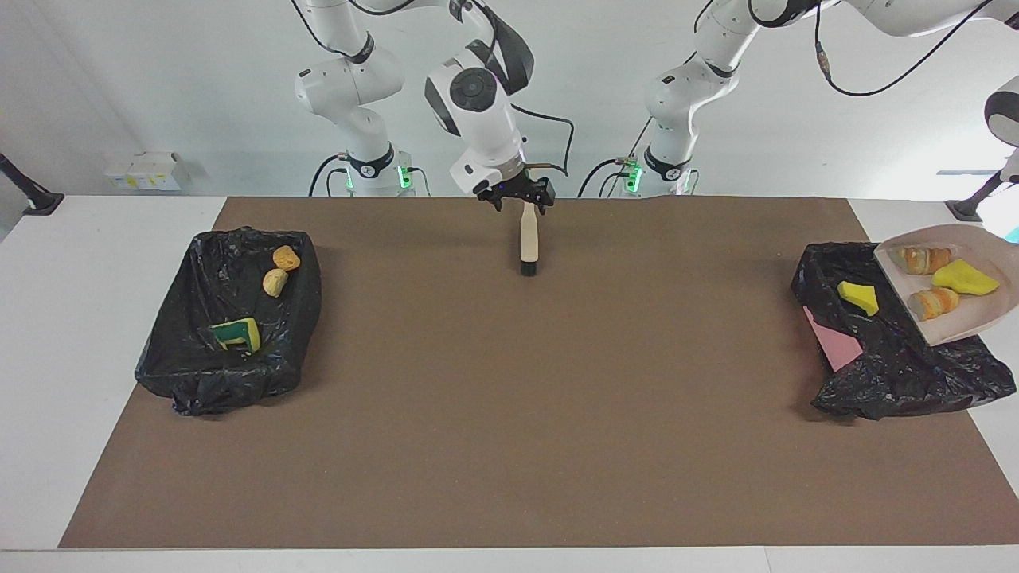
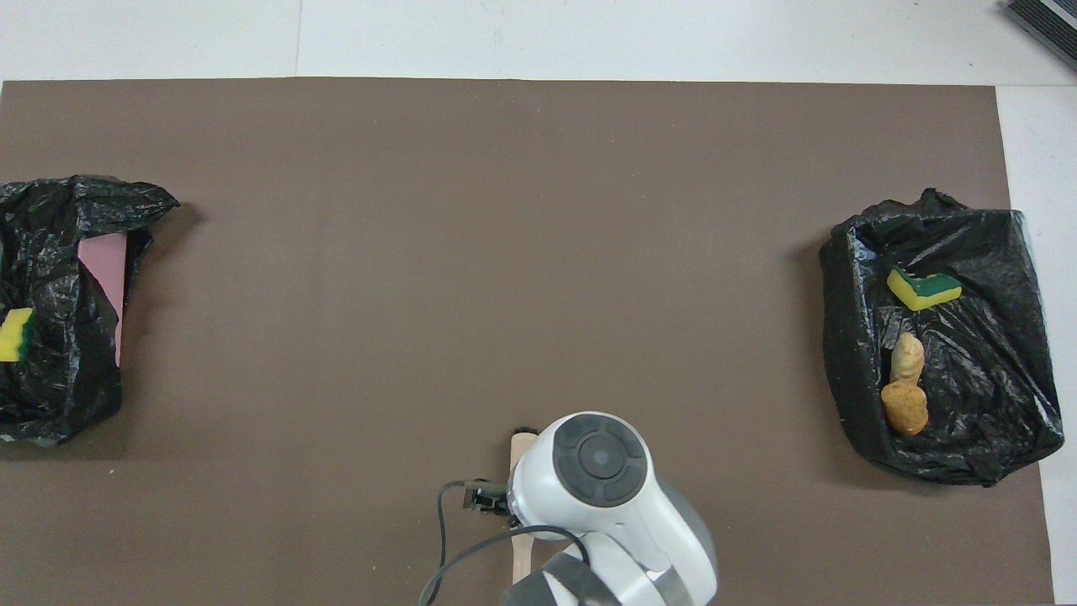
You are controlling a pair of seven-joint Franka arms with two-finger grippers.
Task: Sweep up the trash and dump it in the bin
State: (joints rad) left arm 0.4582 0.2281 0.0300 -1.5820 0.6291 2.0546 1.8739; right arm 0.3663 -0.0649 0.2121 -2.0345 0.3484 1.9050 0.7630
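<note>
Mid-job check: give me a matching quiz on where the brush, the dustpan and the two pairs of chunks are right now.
1. brush
2. dustpan
3. two tan chunks
4. two orange-striped chunks

A. in the dustpan
B. in the bin at the right arm's end
C. lying on the brown mat
D. tilted over the bin at the left arm's end

Pairs: 1-C, 2-D, 3-B, 4-A

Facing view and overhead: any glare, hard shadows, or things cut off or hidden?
Facing view: soft shadows on the brown mat, no glare; the dustpan is cut by the frame edge. Overhead view: the right arm's wrist hides most of the brush; the black-bagged bin at the left arm's end is cropped.
</note>
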